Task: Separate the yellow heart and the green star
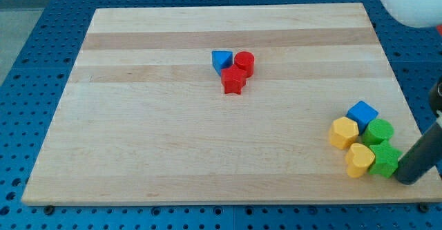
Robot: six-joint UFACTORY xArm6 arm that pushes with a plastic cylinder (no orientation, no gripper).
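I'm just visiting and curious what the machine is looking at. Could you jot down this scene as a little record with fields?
surface: wooden board on a blue perforated base
middle cluster: blue triangle block, red cylinder, red star, touching
cluster at the view's bottom right: blue cube, yellow hexagon, green cylinder, yellow heart, green star
heart and star: side by side, touching, not yet separated
my tip: at the view's right of the green star, close against it
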